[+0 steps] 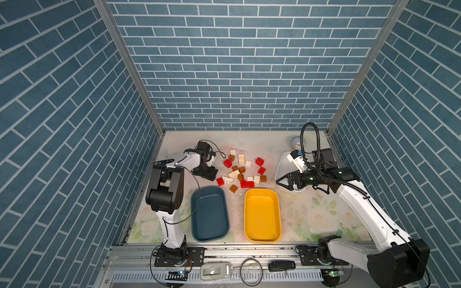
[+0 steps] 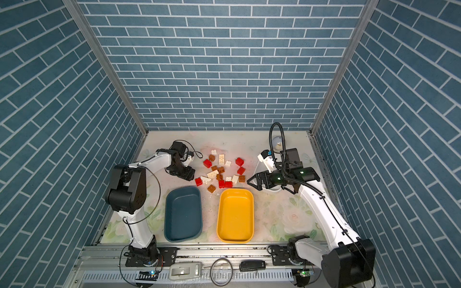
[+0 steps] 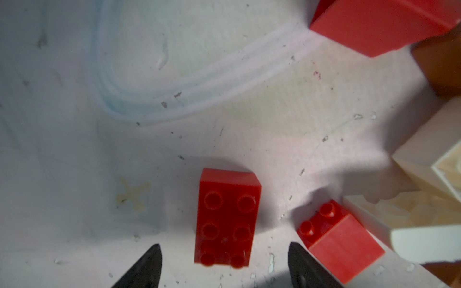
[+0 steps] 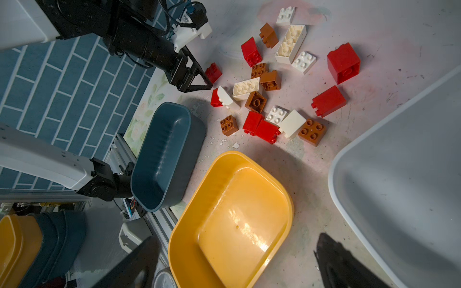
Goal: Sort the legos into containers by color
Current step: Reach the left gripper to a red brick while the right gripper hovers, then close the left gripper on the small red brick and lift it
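Red, cream-white and brown legos (image 1: 240,172) (image 2: 220,172) (image 4: 272,94) lie loose behind the trays. My left gripper (image 3: 224,246) (image 4: 205,81) points down at the pile's left edge, jaws open around an oblong red lego (image 3: 228,214) with a gap on each side. Both top views hide that brick under the left gripper (image 1: 208,174) (image 2: 185,174). The right gripper (image 1: 283,184) (image 2: 254,183) (image 4: 237,238) hangs open and empty. The teal container (image 1: 209,217) (image 2: 183,217), yellow container (image 1: 262,217) (image 2: 235,217) (image 4: 234,224) and white container (image 1: 283,163) (image 4: 399,179) are empty.
A second red lego (image 3: 341,239) and a cream one (image 3: 424,244) lie just beside one left fingertip. A bulb (image 1: 295,142) sits at the back right. On the front rail are a grey device (image 1: 215,271), a cable loop (image 1: 250,271) and a black fob (image 1: 282,265).
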You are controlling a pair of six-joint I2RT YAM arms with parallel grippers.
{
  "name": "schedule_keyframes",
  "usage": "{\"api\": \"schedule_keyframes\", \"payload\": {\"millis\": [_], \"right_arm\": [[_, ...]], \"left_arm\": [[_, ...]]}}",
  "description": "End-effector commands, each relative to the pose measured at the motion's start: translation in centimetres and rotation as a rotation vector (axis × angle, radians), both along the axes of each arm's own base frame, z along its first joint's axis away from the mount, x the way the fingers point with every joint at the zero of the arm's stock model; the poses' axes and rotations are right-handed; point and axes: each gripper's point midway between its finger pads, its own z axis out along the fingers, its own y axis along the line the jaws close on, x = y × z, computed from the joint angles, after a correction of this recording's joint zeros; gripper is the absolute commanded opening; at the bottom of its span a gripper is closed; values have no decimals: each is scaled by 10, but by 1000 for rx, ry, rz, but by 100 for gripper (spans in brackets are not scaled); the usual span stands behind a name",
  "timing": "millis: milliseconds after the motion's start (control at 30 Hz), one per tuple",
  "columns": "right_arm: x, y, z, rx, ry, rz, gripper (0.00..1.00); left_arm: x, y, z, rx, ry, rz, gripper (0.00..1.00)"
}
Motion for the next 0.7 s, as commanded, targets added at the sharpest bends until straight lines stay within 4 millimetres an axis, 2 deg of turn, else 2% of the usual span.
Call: {"api": "schedule_keyframes", "payload": {"millis": [0, 100, 200, 367, 533, 667], "right_arm": [[-1, 3, -3, -12, 7, 8, 99], [-2, 6, -4, -14, 13, 12, 99], [-5, 8, -5, -13, 18, 20, 99], [-5, 10, -5, -12, 24, 24, 99], [-3, 11, -5, -8, 18, 26, 99], [-1, 13, -4, -1, 16, 34, 99]], "left_arm": [[15, -3, -2, 20, -35, -24, 76], [17, -4, -7, 25, -32, -27, 61], [18, -4, -11, 25, -26, -25, 53], [17, -6, -6, 16, -27, -23, 35], [12, -4, 19, 16, -27, -8, 31], [0, 0, 60, 29, -34, 33, 32]]}}
